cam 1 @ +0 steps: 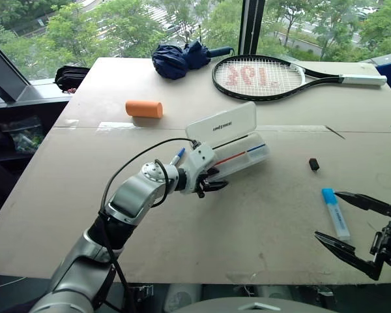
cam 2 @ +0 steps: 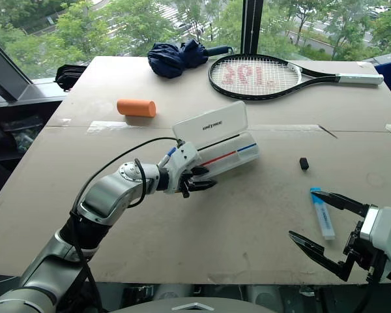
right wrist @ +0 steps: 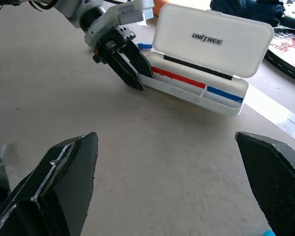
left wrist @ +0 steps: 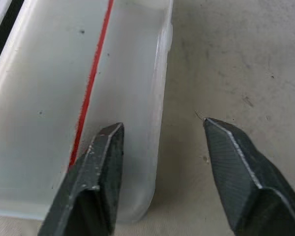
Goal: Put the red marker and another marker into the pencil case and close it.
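The pencil case (cam 1: pixel 238 153) lies open at the table's middle, its whitish lid (right wrist: pixel 211 37) printed "UNITREE" standing up. In its clear tray run a red stripe (right wrist: pixel 179 77) and, further right, a blue one (right wrist: pixel 224 94). My left gripper (cam 1: pixel 212 186) is at the tray's near-left end, open. One finger (left wrist: pixel 96 172) is over the tray beside the red stripe (left wrist: pixel 91 83); the other is over the table, and the front wall passes between them untouched. My right gripper (cam 1: pixel 328 215) hangs wide open at the front right, well above the table, where a white marker with a blue cap (cam 1: pixel 335 212) lies.
At the back lie a tennis racket (cam 1: pixel 267 77), a folded navy umbrella (cam 1: pixel 179 57) and an orange cylinder (cam 1: pixel 144 109). A small black block (cam 1: pixel 313 163) sits right of the case. A small blue item (cam 1: pixel 177 156) shows behind my left wrist.
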You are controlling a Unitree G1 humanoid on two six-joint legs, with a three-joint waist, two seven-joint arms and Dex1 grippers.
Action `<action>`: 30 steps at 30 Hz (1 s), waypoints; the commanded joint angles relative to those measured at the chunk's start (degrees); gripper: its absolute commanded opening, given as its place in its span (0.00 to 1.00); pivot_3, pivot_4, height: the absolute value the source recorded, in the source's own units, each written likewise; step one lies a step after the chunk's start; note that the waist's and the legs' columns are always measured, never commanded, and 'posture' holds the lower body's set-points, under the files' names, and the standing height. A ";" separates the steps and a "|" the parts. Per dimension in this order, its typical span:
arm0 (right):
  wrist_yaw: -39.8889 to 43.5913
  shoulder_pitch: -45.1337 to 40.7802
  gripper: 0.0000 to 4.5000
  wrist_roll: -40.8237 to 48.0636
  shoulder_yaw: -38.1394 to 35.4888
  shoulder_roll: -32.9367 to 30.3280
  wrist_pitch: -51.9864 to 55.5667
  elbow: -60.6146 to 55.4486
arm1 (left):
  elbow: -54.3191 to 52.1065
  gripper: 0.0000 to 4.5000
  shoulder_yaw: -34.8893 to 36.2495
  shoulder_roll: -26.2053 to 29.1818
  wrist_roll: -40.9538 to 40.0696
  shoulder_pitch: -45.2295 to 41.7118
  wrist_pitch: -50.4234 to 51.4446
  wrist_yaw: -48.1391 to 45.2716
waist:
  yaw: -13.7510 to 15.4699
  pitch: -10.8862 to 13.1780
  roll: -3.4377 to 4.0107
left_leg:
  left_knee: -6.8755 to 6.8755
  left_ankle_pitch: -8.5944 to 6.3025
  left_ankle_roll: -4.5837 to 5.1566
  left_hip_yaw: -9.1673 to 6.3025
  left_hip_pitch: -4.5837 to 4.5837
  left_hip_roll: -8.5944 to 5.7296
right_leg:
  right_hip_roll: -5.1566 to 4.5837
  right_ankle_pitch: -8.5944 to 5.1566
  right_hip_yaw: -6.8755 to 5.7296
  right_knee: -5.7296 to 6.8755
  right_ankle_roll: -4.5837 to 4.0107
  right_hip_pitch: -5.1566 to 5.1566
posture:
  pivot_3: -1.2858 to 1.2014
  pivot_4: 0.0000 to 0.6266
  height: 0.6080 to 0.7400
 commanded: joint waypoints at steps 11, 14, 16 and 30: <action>-0.57 1.78 1.00 -3.77 2.98 4.10 -4.51 -0.37 | 14.41 0.02 -5.09 3.71 7.50 -7.01 -23.47 -23.93 | 0.19 -0.08 0.10 | 0.01 0.00 0.00 0.02 0.00 -0.07 | -0.02 -0.01 -0.04 -0.02 -0.01 0.04 | 0.52 0.24 0.93; -0.82 2.96 1.00 -4.45 3.76 5.08 -4.94 -0.90 | 24.00 0.02 -6.92 2.37 10.71 -12.11 -34.49 -32.02 | 0.28 -0.08 0.09 | 0.02 0.00 0.00 0.05 -0.03 -0.09 | -0.03 -0.01 -0.07 -0.03 -0.01 0.04 | 0.52 0.24 0.93; -0.91 4.24 1.00 -4.91 3.88 5.75 -5.42 -1.38 | 29.14 0.02 -7.80 0.77 13.25 -14.60 -40.35 -34.02 | 0.44 -0.06 0.06 | 0.05 0.00 0.00 0.10 -0.08 -0.14 | -0.04 -0.01 -0.13 -0.05 -0.01 0.04 | 0.52 0.24 0.93; -2.16 11.18 1.00 -6.30 3.65 8.68 -8.04 -3.86 | 30.54 0.02 -6.84 -6.33 17.96 -15.98 -38.19 -35.56 | 0.24 -0.07 0.08 | 0.08 -0.05 0.09 -0.02 -0.10 -0.09 | -0.05 -0.02 -0.07 -0.05 0.02 0.04 | 0.52 0.24 0.93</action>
